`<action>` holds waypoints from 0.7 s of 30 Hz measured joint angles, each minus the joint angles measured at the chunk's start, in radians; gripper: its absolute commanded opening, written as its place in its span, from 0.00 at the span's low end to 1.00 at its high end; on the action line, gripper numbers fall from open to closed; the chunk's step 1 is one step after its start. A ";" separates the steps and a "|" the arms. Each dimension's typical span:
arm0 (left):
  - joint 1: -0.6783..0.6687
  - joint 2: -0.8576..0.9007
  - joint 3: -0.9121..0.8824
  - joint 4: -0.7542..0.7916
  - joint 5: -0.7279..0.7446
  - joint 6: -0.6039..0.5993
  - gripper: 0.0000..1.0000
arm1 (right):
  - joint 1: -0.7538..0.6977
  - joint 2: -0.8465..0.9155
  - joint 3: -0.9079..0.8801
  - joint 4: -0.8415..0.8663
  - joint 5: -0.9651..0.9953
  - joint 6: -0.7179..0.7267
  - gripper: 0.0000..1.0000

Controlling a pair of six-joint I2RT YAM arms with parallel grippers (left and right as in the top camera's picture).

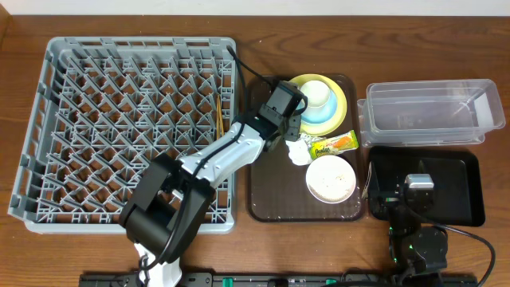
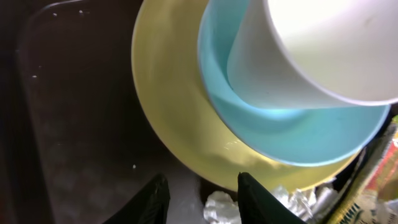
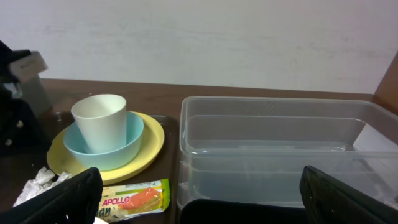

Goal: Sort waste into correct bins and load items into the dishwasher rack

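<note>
Left gripper (image 2: 202, 182) is half-open, holding nothing, at the rim of the round yellow plate (image 2: 168, 124), with a crumpled white tissue (image 2: 221, 208) crowding it. A light blue bowl (image 2: 298, 137) and a small white cup (image 2: 311, 50) are stacked on top. Right gripper (image 3: 202, 193) is wide open, empty.

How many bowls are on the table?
2. The light blue bowl sits on the yellow plate, holding the white cup; the white bowl sits nearer the front of the brown tray.

- Two chopsticks (image 1: 219, 115) are being shown.
- One plate (image 1: 342, 100), one cup (image 1: 317, 89), one blue bowl (image 1: 323, 119) and one white bowl (image 1: 331, 177) are being shown.
- One tissue (image 1: 297, 150) and one wrapper (image 1: 333, 143) are being shown.
</note>
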 measured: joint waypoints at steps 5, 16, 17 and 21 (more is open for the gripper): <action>0.000 0.034 0.000 0.024 -0.023 0.000 0.39 | 0.000 0.000 0.000 0.000 0.000 0.000 0.99; 0.000 0.090 0.000 0.065 -0.075 0.000 0.36 | 0.000 0.000 0.000 0.000 0.000 0.000 0.99; 0.000 0.090 0.000 0.067 -0.078 -0.002 0.33 | 0.000 0.000 0.000 0.000 0.000 0.000 0.99; 0.000 0.090 0.000 0.069 -0.082 0.000 0.27 | 0.000 0.000 0.000 0.000 0.000 0.000 0.99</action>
